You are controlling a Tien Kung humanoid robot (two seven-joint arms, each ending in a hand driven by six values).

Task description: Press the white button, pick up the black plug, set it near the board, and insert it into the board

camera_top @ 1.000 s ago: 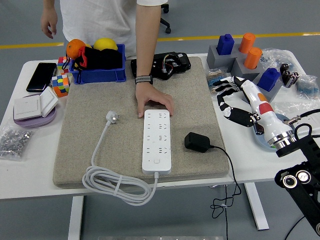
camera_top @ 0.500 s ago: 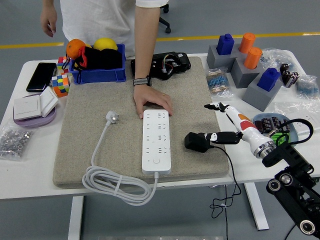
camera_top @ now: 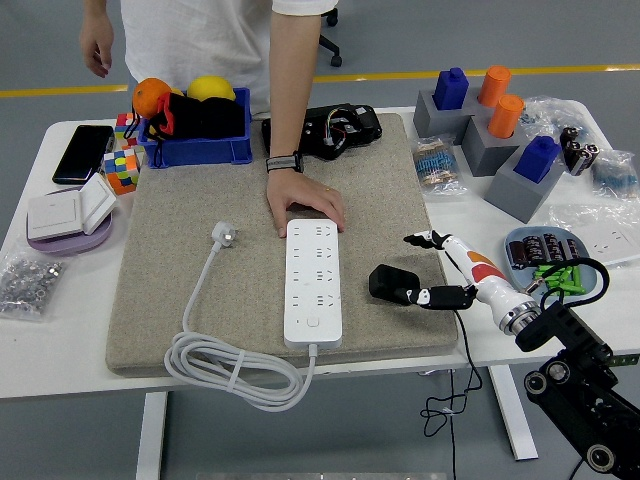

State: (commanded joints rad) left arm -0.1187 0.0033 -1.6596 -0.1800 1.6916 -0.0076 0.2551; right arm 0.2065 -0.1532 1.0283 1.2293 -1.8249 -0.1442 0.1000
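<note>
Spanning the whole view, the white worktop carries a large grey felt mat, which lies to the left of the right robot hand. On that mat, further left of the robot hand, sits the white board – a long power strip lying lengthwise, its white button near its close end and its white cable coiled at the mat's front edge. A person stands at the far side of the worktop, one hand pressed flat on the mat against the board's far end.

The right robot hand comes in from the lower right, fingers spread and grasping nothing – one fingertip just touches the right side of the black plug, another points off to the left above it. The black plug lies on the mat between the robot hand and the board, apart from the board, its black cord running off the worktop's near edge.

Beyond the robot hand stand grey blocks with blue and orange pegs. Far to its left, a blue bin holds fruit, beside a puzzle cube.
</note>
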